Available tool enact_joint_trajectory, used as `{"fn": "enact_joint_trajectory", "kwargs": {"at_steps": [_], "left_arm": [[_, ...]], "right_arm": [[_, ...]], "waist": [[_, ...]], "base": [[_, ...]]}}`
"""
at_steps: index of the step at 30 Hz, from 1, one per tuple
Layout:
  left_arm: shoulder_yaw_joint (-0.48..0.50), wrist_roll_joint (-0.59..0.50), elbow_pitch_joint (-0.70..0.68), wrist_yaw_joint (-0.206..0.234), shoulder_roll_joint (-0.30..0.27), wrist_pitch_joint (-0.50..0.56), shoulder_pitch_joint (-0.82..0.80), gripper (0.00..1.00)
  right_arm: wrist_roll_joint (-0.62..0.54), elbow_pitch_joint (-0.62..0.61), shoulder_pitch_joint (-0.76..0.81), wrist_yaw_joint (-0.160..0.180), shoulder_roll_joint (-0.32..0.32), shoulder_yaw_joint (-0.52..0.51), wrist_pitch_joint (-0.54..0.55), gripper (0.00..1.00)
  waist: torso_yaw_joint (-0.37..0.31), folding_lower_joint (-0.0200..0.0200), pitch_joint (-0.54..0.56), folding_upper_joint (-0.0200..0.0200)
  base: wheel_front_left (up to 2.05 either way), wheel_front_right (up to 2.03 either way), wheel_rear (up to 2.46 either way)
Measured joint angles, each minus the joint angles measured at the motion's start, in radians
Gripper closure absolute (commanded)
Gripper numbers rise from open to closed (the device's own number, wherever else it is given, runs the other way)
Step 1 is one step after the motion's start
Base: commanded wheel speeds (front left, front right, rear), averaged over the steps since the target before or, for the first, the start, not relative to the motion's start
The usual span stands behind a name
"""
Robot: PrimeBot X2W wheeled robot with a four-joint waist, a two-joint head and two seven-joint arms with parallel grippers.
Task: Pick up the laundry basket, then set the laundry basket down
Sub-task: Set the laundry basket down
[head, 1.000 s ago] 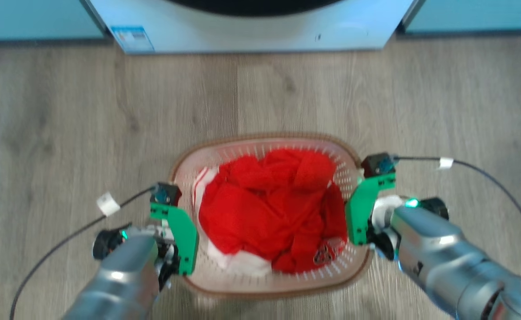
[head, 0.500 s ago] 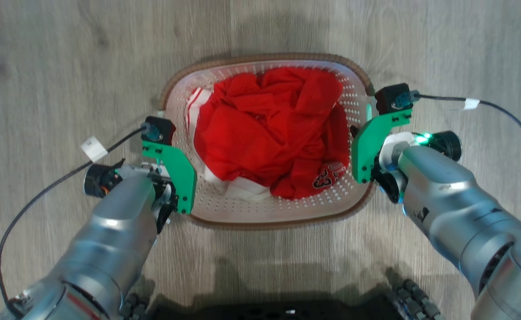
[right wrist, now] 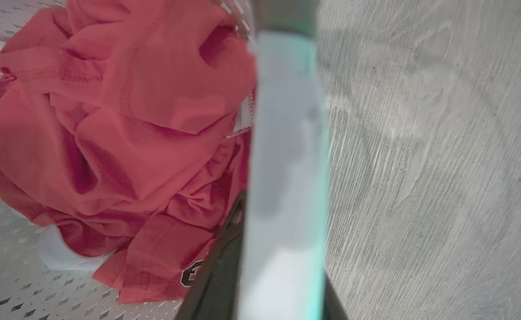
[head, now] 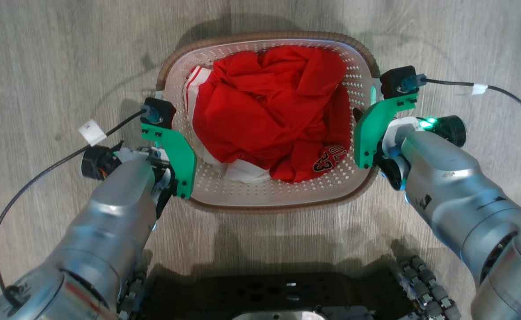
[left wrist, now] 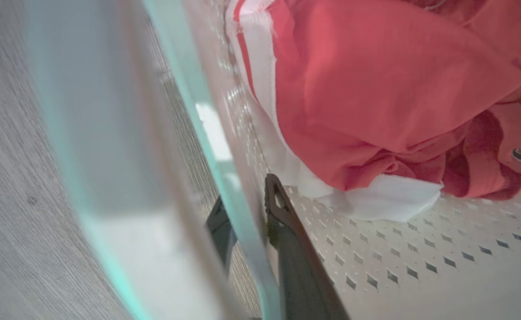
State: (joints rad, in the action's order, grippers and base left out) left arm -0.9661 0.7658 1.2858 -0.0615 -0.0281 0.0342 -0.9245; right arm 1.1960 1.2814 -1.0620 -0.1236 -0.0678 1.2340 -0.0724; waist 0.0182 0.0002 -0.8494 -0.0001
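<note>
My left gripper [left wrist: 248, 209] and right gripper [right wrist: 278, 253] each pinch a side wall of the laundry basket [head: 264, 36]; I'd move both level and synced so the red clothes [head: 264, 111] don't spill.

The laundry basket [head: 260, 195] is white, rounded-rectangular, with perforated walls and a brown woven-look rim. It is upright and holds crumpled red clothing [head: 264, 102].

The laundry basket [head: 242, 192] was perforated white with a brown woven-look rim, the clothes [head: 260, 111] red with white trim, the floor [head: 56, 53] grey wood-grain.
</note>
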Motion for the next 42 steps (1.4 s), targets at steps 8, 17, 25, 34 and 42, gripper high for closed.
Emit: {"fn": "enact_joint_trajectory", "kwargs": {"at_steps": [8,17,25,34,42], "left_arm": [[-0.024,0.01,-0.002,0.007,0.0,-0.011,-0.022,1.0],[-0.031,0.031,-0.004,0.012,0.0,-0.021,-0.026,1.0],[-0.044,0.037,-0.004,0.074,0.0,-0.04,-0.06,0.0],[-0.058,0.041,-0.002,0.101,0.0,-0.037,-0.06,0.0],[-0.064,0.042,-0.001,0.106,0.0,-0.034,-0.038,0.0]], "right_arm": [[0.0,0.005,-0.005,0.0,0.0,-0.005,-0.01,1.0],[0.0,0.009,-0.017,0.0,0.0,-0.005,-0.018,1.0],[-0.016,0.012,-0.021,0.0,0.0,0.0,-0.022,0.0],[-0.02,0.012,-0.02,0.0,-0.002,-0.008,-0.02,0.0],[-0.029,0.012,-0.007,0.0,-0.002,-0.018,-0.008,0.0]], "waist": [[0.013,-0.0002,-0.039,0.0],[0.015,-0.0002,-0.054,0.0001],[0.02,-0.0002,-0.061,0.0001],[0.023,-0.0002,-0.047,0.0001],[0.016,-0.0001,0.019,0.0001]], "base": [[0.0,0.0,0.0],[0.0,0.0,0.0],[0.0,0.0,0.0],[0.0,0.0,0.0],[0.0,0.0,0.0]]}}
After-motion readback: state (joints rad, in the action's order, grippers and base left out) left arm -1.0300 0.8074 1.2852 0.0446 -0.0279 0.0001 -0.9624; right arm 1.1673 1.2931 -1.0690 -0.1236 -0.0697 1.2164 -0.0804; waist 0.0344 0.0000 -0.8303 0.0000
